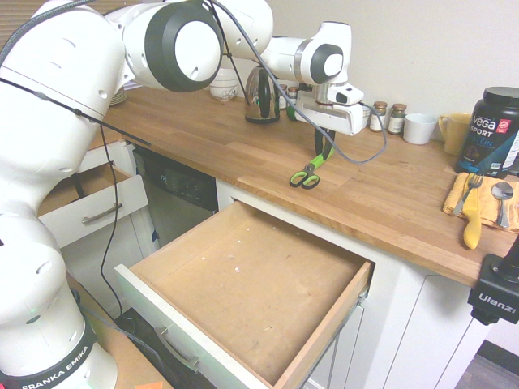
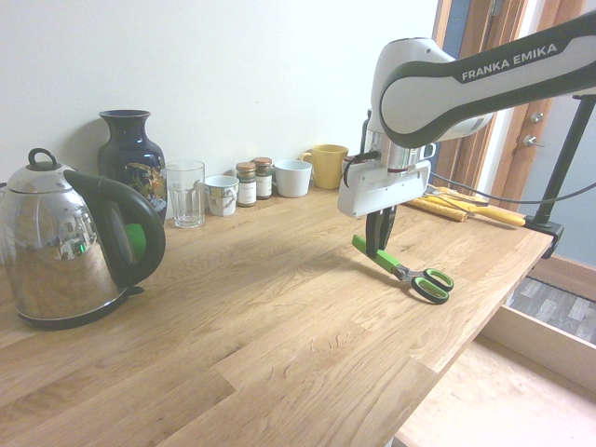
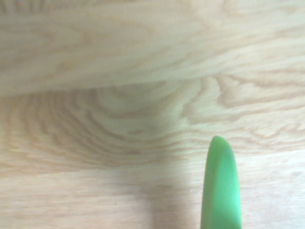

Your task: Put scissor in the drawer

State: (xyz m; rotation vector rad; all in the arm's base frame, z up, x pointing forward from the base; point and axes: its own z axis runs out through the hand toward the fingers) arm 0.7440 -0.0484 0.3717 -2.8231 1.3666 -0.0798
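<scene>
The gripper (image 2: 379, 244) is clenched on the green blade end of the scissor (image 2: 402, 269), which hangs tilted below the jaws, handle loops lowest and just above the wooden counter (image 2: 279, 307). The wrist view shows only a blurred green tip. The drawer (image 1: 243, 279) stands open below the counter's edge, its near corner cut off.

In the wrist view the scissor (image 3: 219, 186) is only a blurred green tip, cut off by the frame edge. Below the gripper (image 1: 322, 152), the drawer (image 1: 203, 324) front is cropped.
</scene>
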